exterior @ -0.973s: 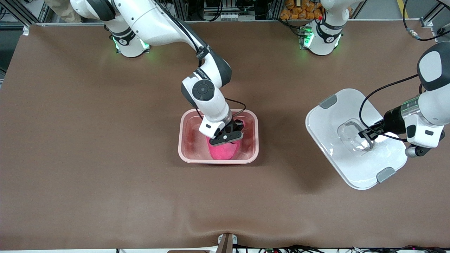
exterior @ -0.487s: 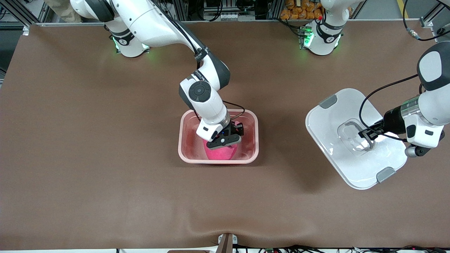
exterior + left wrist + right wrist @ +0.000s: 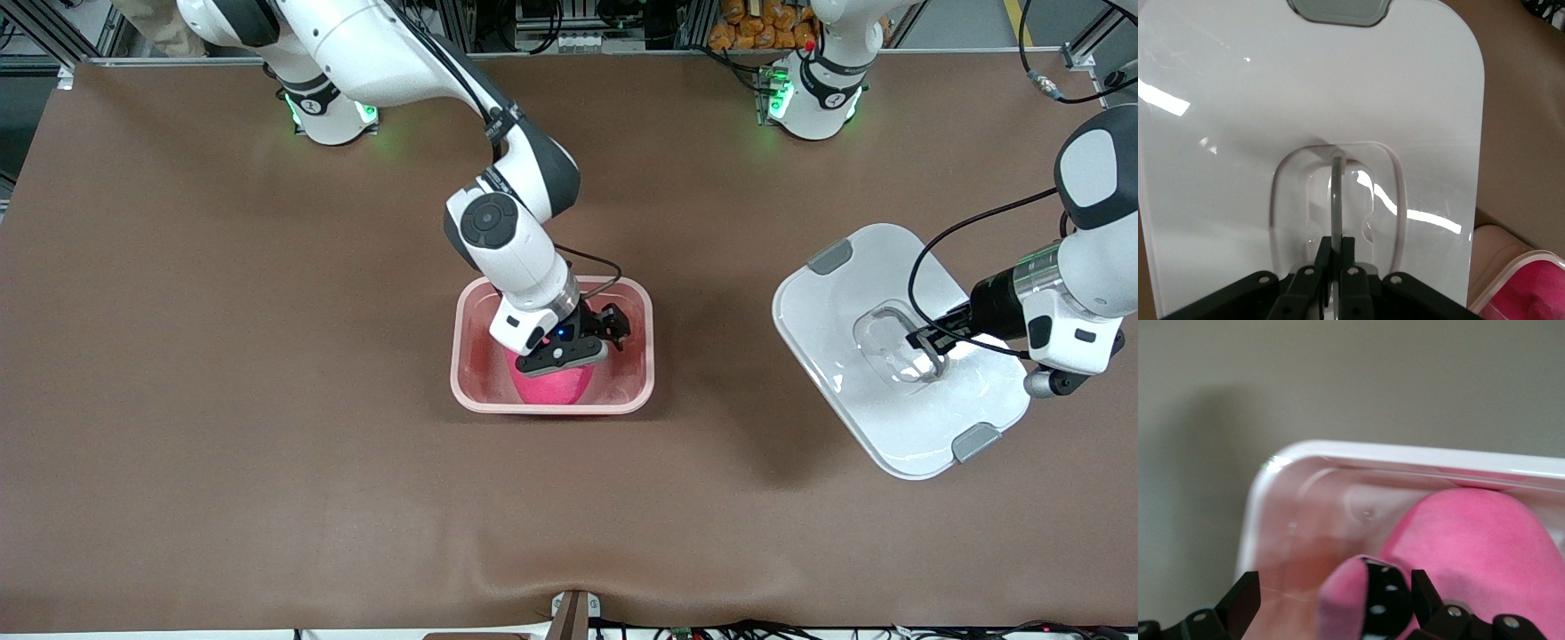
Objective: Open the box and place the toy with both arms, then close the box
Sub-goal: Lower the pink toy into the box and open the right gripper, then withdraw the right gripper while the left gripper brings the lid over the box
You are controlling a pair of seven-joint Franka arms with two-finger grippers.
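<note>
toy (image 3: 549,387) in box (image 3: 553,404), by wall nearest camera | right gripper (image 3: 594,342) over it, jaws wide, toy released | left gripper (image 3: 925,342) pinched shut on lid (image 3: 853,293) handle, lid parked toward left arm's end, likely ready for closing

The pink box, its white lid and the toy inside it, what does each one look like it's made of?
The box: looks like thin translucent pink plastic, glossy; the table shows dimly through its wall. The lid: looks like smooth white plastic with bright glare streaks, plus grey clips, likely plastic too. The toy: soft hot-pink plush, matte and fuzzy, with a black white-dotted patch; its filling can't be judged.
</note>
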